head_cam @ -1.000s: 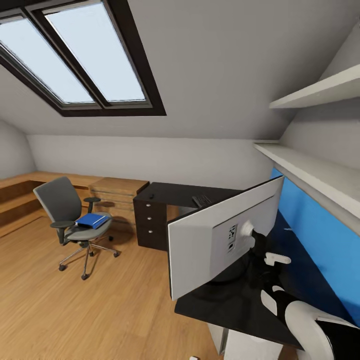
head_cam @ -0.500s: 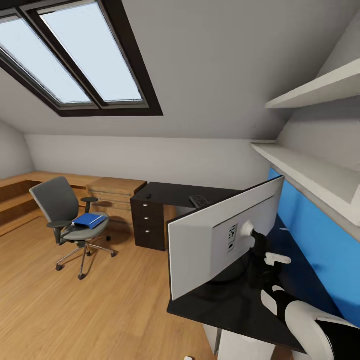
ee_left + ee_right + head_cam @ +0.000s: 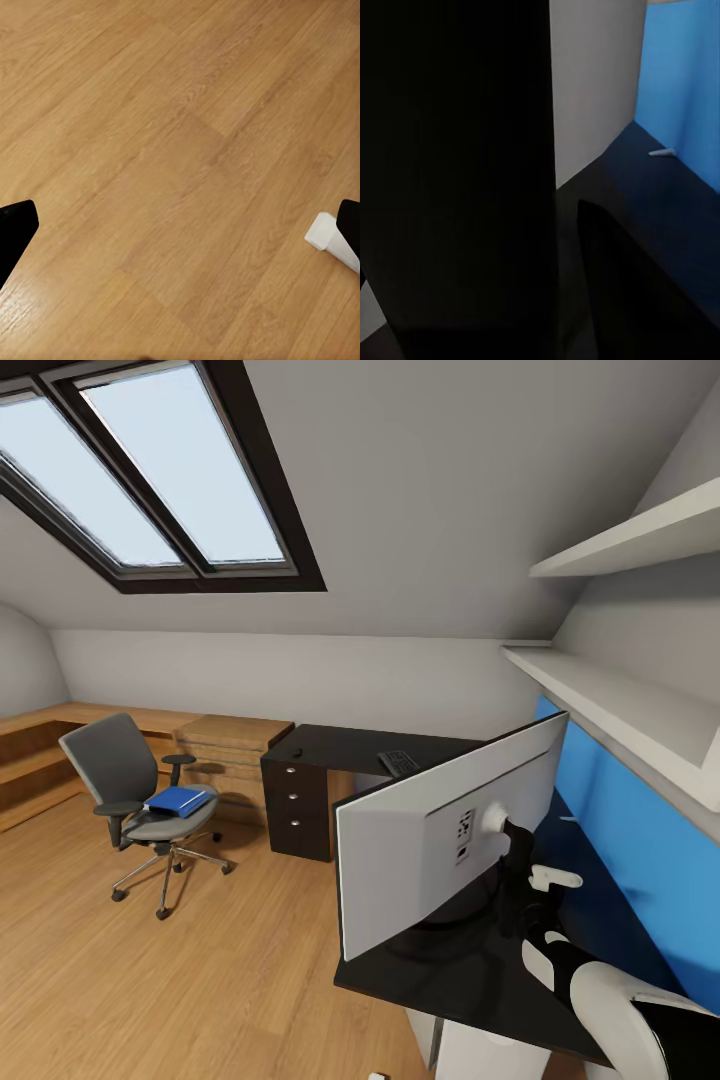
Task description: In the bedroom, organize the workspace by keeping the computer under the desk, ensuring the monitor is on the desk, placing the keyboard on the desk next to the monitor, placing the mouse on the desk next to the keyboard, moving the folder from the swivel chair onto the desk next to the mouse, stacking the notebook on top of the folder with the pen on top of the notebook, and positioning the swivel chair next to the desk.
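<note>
Right gripper [image 3: 520, 860] at monitor [image 3: 440, 840] neck, likely to reposition; monitor held. Left gripper [image 3: 180, 240] spread, empty.

The monitor [image 3: 450, 830] is held over the desk [image 3: 480, 980], its back toward the camera. Beyond the monitor, the keyboard [image 3: 400, 763] lies on the desk. Left of the desk stands the swivel chair [image 3: 135, 795], the folder [image 3: 180, 801] on its seat.
</note>
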`<state>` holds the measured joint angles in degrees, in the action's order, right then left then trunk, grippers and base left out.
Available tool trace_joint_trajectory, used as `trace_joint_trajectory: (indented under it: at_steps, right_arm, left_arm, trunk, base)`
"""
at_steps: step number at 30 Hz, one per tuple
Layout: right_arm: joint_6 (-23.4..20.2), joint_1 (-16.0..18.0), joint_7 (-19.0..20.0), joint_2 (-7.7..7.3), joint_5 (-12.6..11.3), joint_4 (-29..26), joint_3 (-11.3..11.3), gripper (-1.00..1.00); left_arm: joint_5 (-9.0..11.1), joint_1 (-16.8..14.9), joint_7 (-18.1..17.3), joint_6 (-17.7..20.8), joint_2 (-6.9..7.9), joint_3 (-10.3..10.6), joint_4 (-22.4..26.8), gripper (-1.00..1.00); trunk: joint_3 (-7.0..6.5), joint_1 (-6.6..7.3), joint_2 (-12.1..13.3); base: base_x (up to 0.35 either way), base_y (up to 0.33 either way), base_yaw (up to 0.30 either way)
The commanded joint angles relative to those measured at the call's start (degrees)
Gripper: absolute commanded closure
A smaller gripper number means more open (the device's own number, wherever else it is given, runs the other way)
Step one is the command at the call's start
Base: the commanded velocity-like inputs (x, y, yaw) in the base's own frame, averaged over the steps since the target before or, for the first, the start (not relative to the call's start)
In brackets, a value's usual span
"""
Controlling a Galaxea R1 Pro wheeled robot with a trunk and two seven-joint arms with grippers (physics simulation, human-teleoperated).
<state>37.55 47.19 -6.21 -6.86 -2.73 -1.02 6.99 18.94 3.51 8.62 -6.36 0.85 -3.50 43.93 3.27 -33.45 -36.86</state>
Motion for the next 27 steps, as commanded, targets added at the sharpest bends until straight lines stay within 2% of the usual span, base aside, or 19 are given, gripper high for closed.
trace_joint_trajectory:
  at_steps: [1,18,27]
  right_arm:
    - [0.2,0.1,0.2,0.0,-0.2,0.0,0.3,1.0]
    - [0.2,0.1,0.2,0.0,-0.2,0.0,0.3,1.0]
    - [0.2,0.1,0.2,0.0,-0.2,0.0,0.3,1.0]
  left_arm:
    - [0.6,0.0,0.2,-0.1,0.03,0.1,0.1,-1.0]
    - [0.6,0.0,0.2,-0.1,0.03,0.2,-0.2,-1.0]
    - [0.6,0.0,0.2,-0.1,0.03,0.1,-0.2,-1.0]
  trunk:
    - [0.08,-0.02,-0.1]
    - [0.08,-0.02,-0.1]
    - [0.08,-0.02,-0.1]
  base:
    - [0.021,-0.016,0.0]
    - [0.043,-0.045,0.0]
    - [0.001,-0.156,0.0]
